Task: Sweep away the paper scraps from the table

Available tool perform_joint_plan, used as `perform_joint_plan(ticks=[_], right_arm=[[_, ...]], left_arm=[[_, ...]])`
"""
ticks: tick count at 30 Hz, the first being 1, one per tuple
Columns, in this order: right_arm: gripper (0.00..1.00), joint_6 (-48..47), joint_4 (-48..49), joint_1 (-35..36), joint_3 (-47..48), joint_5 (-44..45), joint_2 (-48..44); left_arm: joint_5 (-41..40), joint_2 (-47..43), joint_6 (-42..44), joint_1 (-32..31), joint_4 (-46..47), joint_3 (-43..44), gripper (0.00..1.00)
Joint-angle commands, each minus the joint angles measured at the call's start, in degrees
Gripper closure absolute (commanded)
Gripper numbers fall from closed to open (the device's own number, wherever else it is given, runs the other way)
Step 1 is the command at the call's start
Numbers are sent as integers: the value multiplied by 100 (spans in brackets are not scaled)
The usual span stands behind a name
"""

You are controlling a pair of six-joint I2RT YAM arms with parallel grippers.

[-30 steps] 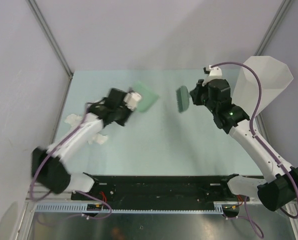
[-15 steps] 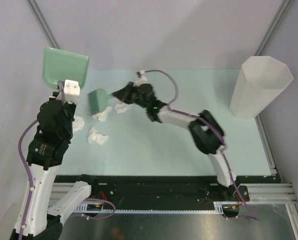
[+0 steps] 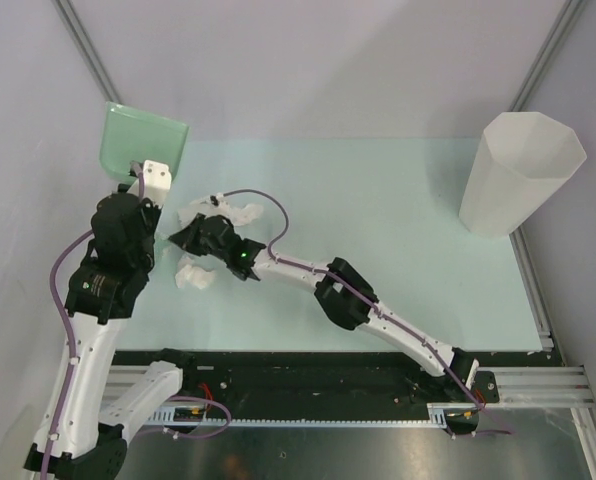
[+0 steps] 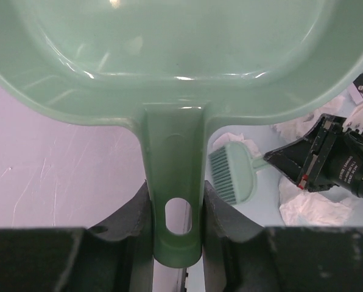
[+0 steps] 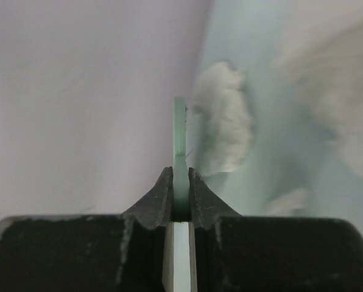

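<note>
Several crumpled white paper scraps (image 3: 234, 212) lie at the left of the mint-green table (image 3: 398, 240), one nearer the front (image 3: 193, 277). My left gripper (image 3: 141, 172) is shut on the handle of the green dustpan (image 3: 143, 140) and holds it tilted up at the far left; the handle sits between the jaws in the left wrist view (image 4: 174, 225). My right gripper (image 3: 188, 238) reaches far left and is shut on a green brush (image 4: 230, 173), low among the scraps (image 4: 309, 210). The brush is edge-on in the right wrist view (image 5: 179, 140), beside a scrap (image 5: 224, 128).
A tall white faceted bin (image 3: 521, 172) stands at the far right. Grey walls close in the table on the left, back and right. A black rail (image 3: 308, 365) runs along the near edge. The right arm stretches diagonally across the front half of the table.
My right arm has swung further left and nearer, bringing the brush down into the scraps beside the left arm. The left arm and dustpan have shifted left and up.
</note>
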Motion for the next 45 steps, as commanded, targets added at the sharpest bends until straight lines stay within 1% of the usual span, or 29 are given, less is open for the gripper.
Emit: perform_joint_plan(ticks=[1, 2, 6, 7, 9, 10, 12, 13, 17, 18, 19, 20, 22, 23, 25, 26, 28, 29, 31, 32, 36, 37, 39, 40, 41, 42, 43, 44, 45], right_arm=[[100, 244, -936, -182, 424, 1081, 133], [100, 209, -1364, -199, 407, 1204, 81], [100, -379, -1712, -278, -338, 1837, -682], [100, -572, -1685, -331, -1002, 2073, -1198], [100, -696, -1405, -401, -1726, 2198, -1693], [100, -714, -1291, -497, -2521, 2181, -2183], [100, -689, -1158, -638, -3202, 2103, -2607], [100, -671, -1158, -787, -3771, 1954, -2783], [100, -609, -1158, -1183, -5110, 1637, -3829], [100, -600, -975, -1262, -5348, 1506, -4005], [100, -600, -851, -1376, -5855, 1470, -4224], [100, -635, -824, -1412, -6034, 1452, -4592], [100, -819, -911, -1456, -6237, 1434, -4946], [100, -1055, -920, -1456, -6299, 1382, -5234], [100, -1328, -668, -1439, -6308, 1146, -5430], [100, -1452, -474, -1395, -6300, 822, -5518], [100, -1716, 261, -1333, -6291, 478, -5615], [100, -1717, 484, -1316, -6273, 146, -5624], [100, -1480, 949, -1307, -6133, -138, -5449], [100, -1340, 987, -1324, -6028, -304, -5344], [100, -1154, 750, -1272, -4834, -236, -4299], [100, -928, 671, -1263, -4240, -192, -3740], [100, -593, 461, -1280, -3622, -157, -3183], [100, -461, 346, -1315, -2897, -139, -2867], [100, -294, 197, -1324, -2515, -52, -2334], [100, -301, 13, -1333, -2042, 53, -2032], [100, -301, -459, -1333, -1602, 167, -1777], [100, -275, -689, -1350, -745, 351, -1270], [100, -223, -979, -1359, -432, 431, -1073]], left_arm=[[15, -27, 27, 40, 129, 42, 100], [15, -18, 36, 49, 129, 43, 100], [50, -35, 45, 75, 129, 60, 100], [68, -27, 27, 76, 111, 60, 100], [120, -18, 27, 102, 111, 69, 100], [138, -18, 27, 102, 111, 78, 100], [147, -1, 27, 111, 111, 78, 100], [156, -9, 45, 119, 120, 78, 100], [173, -18, 62, 128, 102, 78, 100], [173, -44, 62, 128, 94, 86, 100], [182, -44, 62, 128, 94, 95, 100], [191, -44, 71, 128, 85, 95, 100], [226, -53, 62, 137, 76, 95, 100], [252, -62, 54, 137, 67, 95, 100], [287, -62, 36, 137, 59, 87, 100], [296, -45, 36, 137, 59, 78, 100], [314, -9, 36, 146, 59, 69, 100], [323, -1, 27, 155, 59, 60, 100], [332, 8, 27, 172, 59, 16, 100], [332, 52, 19, 190, 59, -10, 100], [401, 105, -34, 304, 59, -63, 100], [419, 114, -52, 313, 67, -54, 100], [437, 123, -34, 348, 58, -37, 100], [437, 114, -43, 348, 59, -37, 100], [446, 114, -34, 348, 59, -45, 100], [455, 96, -34, 357, 59, -71, 100], [472, 96, -43, 357, 59, -72, 100], [472, 105, -34, 365, 59, -89, 100], [481, 114, -34, 366, 59, -124, 100]])
